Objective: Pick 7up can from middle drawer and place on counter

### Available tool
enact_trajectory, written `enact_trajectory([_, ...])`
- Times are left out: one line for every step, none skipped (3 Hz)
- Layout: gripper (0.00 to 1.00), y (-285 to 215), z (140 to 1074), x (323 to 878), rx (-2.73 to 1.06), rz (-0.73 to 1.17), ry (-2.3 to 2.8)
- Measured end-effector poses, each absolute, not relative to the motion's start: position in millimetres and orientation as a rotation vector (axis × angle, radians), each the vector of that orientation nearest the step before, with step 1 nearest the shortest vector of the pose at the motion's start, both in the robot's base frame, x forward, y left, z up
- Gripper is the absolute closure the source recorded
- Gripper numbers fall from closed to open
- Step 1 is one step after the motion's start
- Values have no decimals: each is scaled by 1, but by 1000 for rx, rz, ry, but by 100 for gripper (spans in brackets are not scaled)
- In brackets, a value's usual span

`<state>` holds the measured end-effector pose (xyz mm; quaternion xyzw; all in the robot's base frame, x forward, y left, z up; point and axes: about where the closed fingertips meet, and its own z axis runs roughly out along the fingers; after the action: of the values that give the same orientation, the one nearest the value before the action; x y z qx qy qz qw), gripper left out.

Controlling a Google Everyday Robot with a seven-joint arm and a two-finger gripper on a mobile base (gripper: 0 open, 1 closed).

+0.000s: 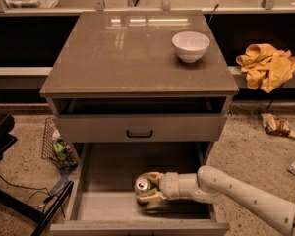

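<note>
One 7up can, silver top turned toward camera, inside pulled-out middle drawer, near front centre of its floor. One gripper, low in same drawer, entering from right; two pale fingers closing around can from above and below, can not yet clamped between them. Can resting on drawer floor. One counter above, glossy, bearing white bowl at right rear. One yellow cloth on ledge, right. One wire basket on ground, left.
</note>
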<state>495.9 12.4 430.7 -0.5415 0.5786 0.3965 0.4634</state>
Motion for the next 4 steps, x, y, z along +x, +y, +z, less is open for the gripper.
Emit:
enact_trajectory([75,21,423,490,-1336,998,1409])
enact_trajectory([98,22,423,490,-1337,1001,1407])
enact_trajectory([100,23,424,489,-1338,1003,1406])
enact_trajectory([100,25,454,488,-1332,998,1407])
